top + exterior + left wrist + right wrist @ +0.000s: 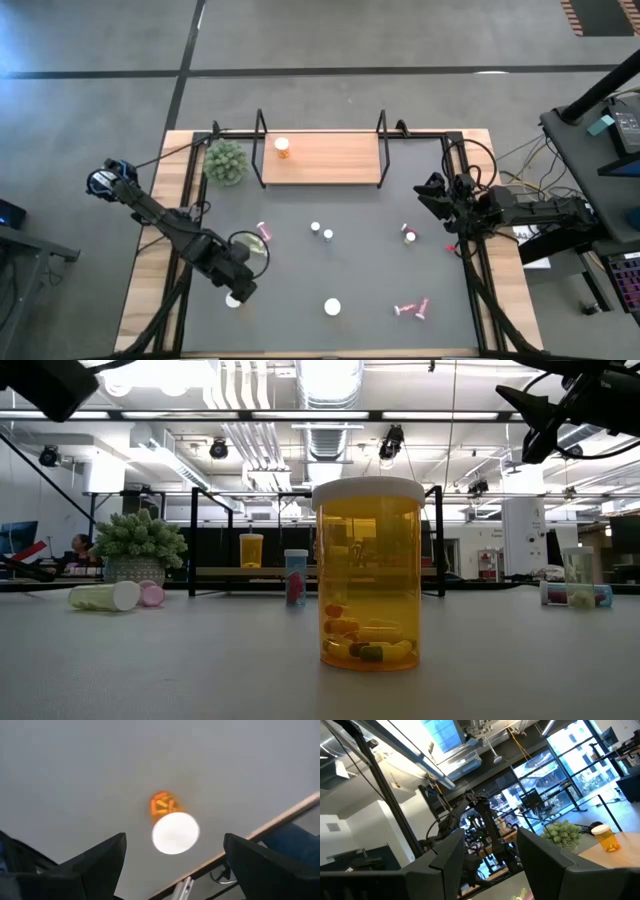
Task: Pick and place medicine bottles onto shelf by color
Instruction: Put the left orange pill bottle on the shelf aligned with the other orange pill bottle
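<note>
An orange medicine bottle (170, 820) with a white cap stands upright on the dark mat near the table's near left edge. My left gripper (238, 288) hangs above it, open and pointing down, one finger to each side of it and clear of it. Another orange bottle (283, 148) stands on the wooden shelf (330, 160) at the far side. More bottles are spread over the mat: a white-capped orange one (332, 307), two small ones (321, 232), pink ones (412, 308) lying down. My right gripper (432, 195) waits open at the right edge, raised.
A green spiky plant ball (226, 162) sits left of the shelf. The shelf has black wire frames (261, 150) at both ends. The table's wooden edge (285, 817) runs close to the bottle under my left gripper. A pink bottle (263, 232) lies beyond my left gripper.
</note>
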You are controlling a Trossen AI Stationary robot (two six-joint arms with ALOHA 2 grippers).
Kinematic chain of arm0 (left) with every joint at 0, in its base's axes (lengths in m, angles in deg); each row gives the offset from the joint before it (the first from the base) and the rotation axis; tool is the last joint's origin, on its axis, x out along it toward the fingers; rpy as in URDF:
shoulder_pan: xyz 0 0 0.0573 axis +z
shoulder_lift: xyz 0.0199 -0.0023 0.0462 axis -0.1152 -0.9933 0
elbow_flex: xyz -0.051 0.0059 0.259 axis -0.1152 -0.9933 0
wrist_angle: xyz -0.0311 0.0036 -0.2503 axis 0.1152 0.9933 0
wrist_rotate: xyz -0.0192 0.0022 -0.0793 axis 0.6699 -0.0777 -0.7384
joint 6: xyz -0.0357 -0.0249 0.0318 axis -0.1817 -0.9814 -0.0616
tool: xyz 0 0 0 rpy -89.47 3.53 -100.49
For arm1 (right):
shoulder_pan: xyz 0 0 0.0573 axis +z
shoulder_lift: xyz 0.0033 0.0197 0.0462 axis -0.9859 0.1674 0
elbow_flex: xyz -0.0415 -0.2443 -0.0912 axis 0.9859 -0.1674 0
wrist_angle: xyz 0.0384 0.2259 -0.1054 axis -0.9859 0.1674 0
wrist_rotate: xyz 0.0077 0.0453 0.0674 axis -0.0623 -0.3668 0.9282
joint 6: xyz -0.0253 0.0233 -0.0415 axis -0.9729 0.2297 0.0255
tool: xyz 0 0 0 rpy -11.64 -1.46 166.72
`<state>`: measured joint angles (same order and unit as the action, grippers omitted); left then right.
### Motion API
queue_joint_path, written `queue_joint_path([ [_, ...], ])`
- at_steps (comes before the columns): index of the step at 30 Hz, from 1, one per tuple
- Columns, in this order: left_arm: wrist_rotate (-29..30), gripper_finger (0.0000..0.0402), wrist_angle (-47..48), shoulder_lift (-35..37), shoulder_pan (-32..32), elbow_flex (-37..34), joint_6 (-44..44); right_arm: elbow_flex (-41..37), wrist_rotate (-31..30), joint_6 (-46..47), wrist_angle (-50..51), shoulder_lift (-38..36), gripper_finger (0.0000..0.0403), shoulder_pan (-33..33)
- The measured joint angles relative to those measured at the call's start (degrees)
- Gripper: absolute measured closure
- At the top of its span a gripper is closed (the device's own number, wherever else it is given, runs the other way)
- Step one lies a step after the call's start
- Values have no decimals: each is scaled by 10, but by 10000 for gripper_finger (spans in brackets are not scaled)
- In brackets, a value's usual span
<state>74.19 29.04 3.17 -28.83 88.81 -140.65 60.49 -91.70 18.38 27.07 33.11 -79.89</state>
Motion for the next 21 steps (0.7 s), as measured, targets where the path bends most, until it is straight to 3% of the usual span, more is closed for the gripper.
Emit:
queue_joint_path([
  [21, 1, 84, -114, -26, -23, -71, -76, 0, 0, 0, 0, 0, 232, 0],
])
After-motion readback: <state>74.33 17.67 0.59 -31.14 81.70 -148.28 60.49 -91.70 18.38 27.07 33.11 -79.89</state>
